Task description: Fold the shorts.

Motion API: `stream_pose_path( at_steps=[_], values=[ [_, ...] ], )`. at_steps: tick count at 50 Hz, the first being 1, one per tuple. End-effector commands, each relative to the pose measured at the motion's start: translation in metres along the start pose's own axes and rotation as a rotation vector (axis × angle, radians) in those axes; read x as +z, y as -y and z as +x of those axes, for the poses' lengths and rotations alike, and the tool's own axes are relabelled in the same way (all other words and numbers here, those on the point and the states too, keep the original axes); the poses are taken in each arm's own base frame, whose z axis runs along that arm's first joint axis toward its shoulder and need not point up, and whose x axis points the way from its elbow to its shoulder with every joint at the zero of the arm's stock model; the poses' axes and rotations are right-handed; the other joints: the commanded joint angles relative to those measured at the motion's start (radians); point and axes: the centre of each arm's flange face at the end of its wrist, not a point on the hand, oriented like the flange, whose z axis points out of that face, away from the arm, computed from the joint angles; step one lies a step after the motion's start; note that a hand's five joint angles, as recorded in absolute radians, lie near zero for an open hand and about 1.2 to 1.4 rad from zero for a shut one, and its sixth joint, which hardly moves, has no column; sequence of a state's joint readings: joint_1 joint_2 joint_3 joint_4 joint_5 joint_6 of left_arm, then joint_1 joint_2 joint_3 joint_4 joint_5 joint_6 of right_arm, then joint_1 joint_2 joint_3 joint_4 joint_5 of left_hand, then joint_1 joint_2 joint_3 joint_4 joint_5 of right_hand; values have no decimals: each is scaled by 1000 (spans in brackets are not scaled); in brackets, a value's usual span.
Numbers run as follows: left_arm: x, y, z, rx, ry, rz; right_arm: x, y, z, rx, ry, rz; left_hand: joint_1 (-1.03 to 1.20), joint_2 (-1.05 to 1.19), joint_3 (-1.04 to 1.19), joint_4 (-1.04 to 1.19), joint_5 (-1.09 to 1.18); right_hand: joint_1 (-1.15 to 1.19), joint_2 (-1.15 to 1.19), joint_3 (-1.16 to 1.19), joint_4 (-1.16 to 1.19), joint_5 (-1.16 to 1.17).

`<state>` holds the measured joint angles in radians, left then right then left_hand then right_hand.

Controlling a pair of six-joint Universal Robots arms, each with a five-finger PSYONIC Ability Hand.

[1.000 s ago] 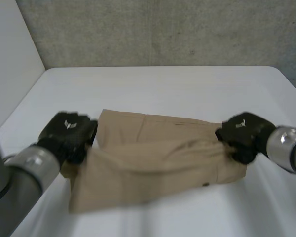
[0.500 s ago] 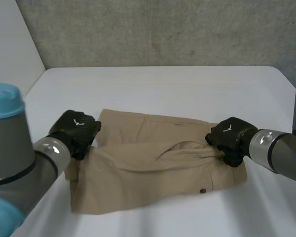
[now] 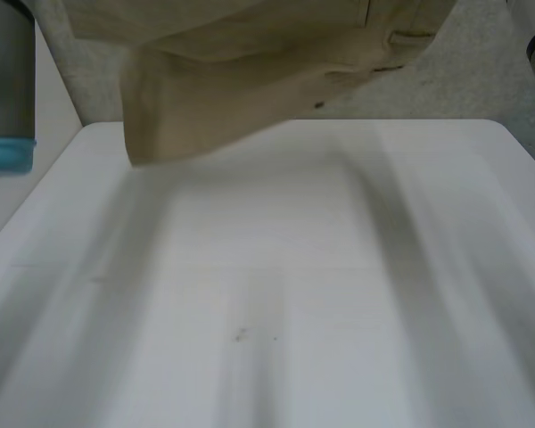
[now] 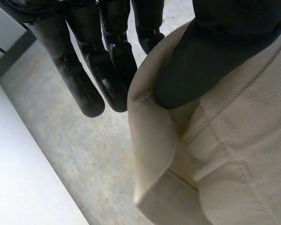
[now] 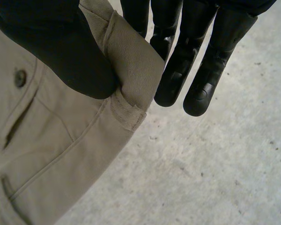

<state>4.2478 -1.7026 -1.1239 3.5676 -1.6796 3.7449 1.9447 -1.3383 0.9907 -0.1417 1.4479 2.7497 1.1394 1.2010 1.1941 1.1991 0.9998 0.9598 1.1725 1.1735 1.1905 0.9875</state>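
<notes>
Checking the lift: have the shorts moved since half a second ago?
Yes. The shorts have gone up off the white table and now hang before the grey wall.

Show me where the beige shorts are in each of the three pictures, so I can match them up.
Head view: the shorts hang in the air over the table, at its far edge.
Left wrist view: a shorts edge, pinched under the thumb of the left hand.
Right wrist view: the shorts edge near the button, pinched under the thumb of the right hand.
Shared landmark: grey concrete behind the shorts.
</notes>
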Motion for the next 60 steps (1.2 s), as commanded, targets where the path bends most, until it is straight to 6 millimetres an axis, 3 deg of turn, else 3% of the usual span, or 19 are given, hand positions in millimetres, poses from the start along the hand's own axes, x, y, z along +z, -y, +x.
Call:
stream_pose_path(
  at_steps=[1, 2, 5, 6, 9, 10, 12, 14, 21, 24, 26, 34, 41, 49, 50, 53, 56, 60],
  values=[
    [-74, -40, 17, 7, -158, -255, -30, -44, -24, 18, 107, -218, 257, 195, 202, 197, 222, 436, 224, 223, 206, 234],
    [-95, -49, 21, 0, -195, -313, -39, -56, -30, 19, 130, -268, 257, 195, 202, 197, 222, 436, 224, 223, 206, 234],
    [-127, -61, 25, -17, -242, -393, -53, -76, -41, 20, 167, -345, 257, 195, 202, 197, 222, 436, 224, 223, 206, 234],
    [-148, -67, 28, -26, -273, -444, -64, -91, -48, 17, 192, -400, 257, 195, 202, 197, 222, 436, 224, 223, 206, 234],
    [-175, -74, 31, -44, -313, -511, -80, -113, -60, 4, 237, -482, 257, 195, 202, 197, 222, 436, 224, 223, 206, 234],
    [-193, -79, 34, -56, -344, -558, -91, -127, -67, -7, 266, -533, 257, 195, 202, 197, 222, 436, 224, 223, 206, 234],
    [-202, -81, 36, -61, -361, -584, -103, -140, -74, -23, 299, -590, 257, 195, 202, 197, 222, 436, 224, 223, 206, 234],
    [-234, -83, 46, -83, -452, -678, -119, -154, -80, -53, 350, -669, 257, 195, 202, 197, 222, 436, 224, 223, 206, 234],
    [-273, -75, 45, -87, -598, -875, -149, -160, -82, -94, 441, -820, 257, 195, 202, 197, 222, 436, 224, 223, 206, 234],
    [-285, -69, 36, -72, -645, -966, -171, -142, -77, -134, 524, -904, 257, 195, 202, 197, 222, 436, 224, 223, 206, 234],
    [-289, -65, 30, -63, -660, -1003, -182, -130, -74, -166, 574, -924, 257, 195, 202, 197, 222, 436, 224, 223, 206, 234],
    [-291, -42, 12, -49, -688, -1032, -209, -111, -61, -273, 683, -994, 257, 195, 202, 197, 222, 436, 224, 223, 206, 234],
    [-283, -17, -4, -62, -684, -999, -213, -96, -54, -299, 685, -974, 257, 195, 202, 197, 222, 436, 224, 223, 206, 234],
    [-278, -31, 8, -80, -669, -971, -204, -104, -52, -250, 665, -920, 143, 81, 88, 83, 108, 436, 224, 223, 206, 234],
    [-272, -43, 18, -85, -653, -957, -202, -109, -56, -235, 663, -900, 79, 17, 24, 19, 44, 436, 224, 223, 206, 234],
    [-263, -57, 29, -92, -626, -919, -203, -126, -64, -211, 665, -913, -173, -235, -228, -233, -208, 436, 224, 223, 206, 234],
    [-250, -60, 35, -90, -599, -851, -204, -129, -66, -206, 674, -923, -750, -812, -805, -810, -785, 436, 224, 223, 206, 234],
    [-218, -56, 37, -91, -533, -724, -206, -131, -67, -201, 677, -931, -893, -955, -948, -953, -928, 436, 224, 223, 206, 234]
  ],
)
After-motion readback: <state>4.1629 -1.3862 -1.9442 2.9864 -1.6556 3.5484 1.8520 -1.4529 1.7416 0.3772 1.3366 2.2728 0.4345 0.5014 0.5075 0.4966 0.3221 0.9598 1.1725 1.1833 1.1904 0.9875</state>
